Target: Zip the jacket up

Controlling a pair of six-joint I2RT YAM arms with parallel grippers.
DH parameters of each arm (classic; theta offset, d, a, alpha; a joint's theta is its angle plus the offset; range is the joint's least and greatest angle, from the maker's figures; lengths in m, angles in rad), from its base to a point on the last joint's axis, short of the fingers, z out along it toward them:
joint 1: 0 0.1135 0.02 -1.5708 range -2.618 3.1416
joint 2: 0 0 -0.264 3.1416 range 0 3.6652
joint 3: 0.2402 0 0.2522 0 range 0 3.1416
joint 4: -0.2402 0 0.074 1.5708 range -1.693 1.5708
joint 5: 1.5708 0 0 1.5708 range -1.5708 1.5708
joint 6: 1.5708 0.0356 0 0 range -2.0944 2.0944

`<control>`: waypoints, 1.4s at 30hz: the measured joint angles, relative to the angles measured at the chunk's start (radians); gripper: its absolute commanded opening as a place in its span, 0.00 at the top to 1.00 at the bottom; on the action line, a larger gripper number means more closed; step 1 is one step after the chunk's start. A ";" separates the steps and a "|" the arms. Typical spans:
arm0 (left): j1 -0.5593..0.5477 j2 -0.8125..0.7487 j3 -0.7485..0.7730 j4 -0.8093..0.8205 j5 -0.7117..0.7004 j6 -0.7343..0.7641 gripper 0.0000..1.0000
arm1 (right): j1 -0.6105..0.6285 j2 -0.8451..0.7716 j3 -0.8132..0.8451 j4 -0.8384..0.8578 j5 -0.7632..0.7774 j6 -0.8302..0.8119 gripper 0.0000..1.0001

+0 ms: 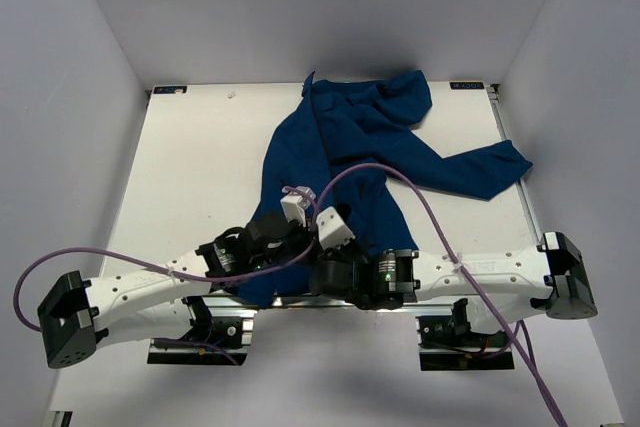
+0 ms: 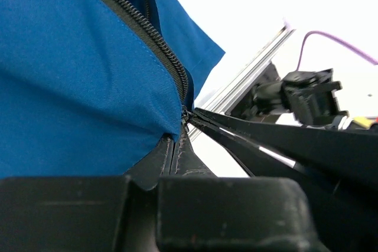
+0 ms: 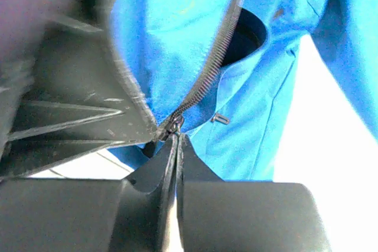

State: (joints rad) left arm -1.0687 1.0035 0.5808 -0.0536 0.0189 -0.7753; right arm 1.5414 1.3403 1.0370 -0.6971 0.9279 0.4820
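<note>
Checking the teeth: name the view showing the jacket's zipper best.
Left wrist: the zipper teeth are sharp and close, down to the hem. Right wrist shows a longer stretch, blurred. Top external shows the jacket, zipper too small to make out.

In the left wrist view the jacket (image 2: 71, 75) is cut off by the top and left edges. Its zipper (image 2: 147, 33) runs out at the top, and where the closed left pincer (image 2: 176, 146) and right pincer (image 2: 195, 116) meet at the zipper's foot, it is too small to tell whether they pinch slider, teeth or cloth. In the right wrist view the left pincer is a blurred dark mass left of that foot. From above, both wrists hide the jacket's near hem.
</note>
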 measured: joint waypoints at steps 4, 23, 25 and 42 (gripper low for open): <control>0.000 -0.018 0.013 0.019 -0.008 0.005 1.00 | -0.003 -0.006 0.038 -0.070 0.061 0.190 1.00; 0.009 -0.037 0.055 -0.068 -0.042 0.030 1.00 | -0.122 -0.142 -0.048 0.145 -0.164 -0.082 1.00; 0.004 -0.043 0.068 -0.114 -0.046 0.037 1.00 | -0.158 -0.188 -0.071 0.175 -0.311 -0.224 1.00; 0.002 -0.115 0.108 -0.276 -0.128 0.081 1.00 | -0.208 0.050 0.196 0.056 -0.188 -0.303 1.00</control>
State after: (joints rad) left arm -1.0672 0.8886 0.6888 -0.3298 -0.1093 -0.6945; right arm 1.3334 1.3903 1.2327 -0.6411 0.7403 0.1795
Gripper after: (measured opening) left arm 0.014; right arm 0.006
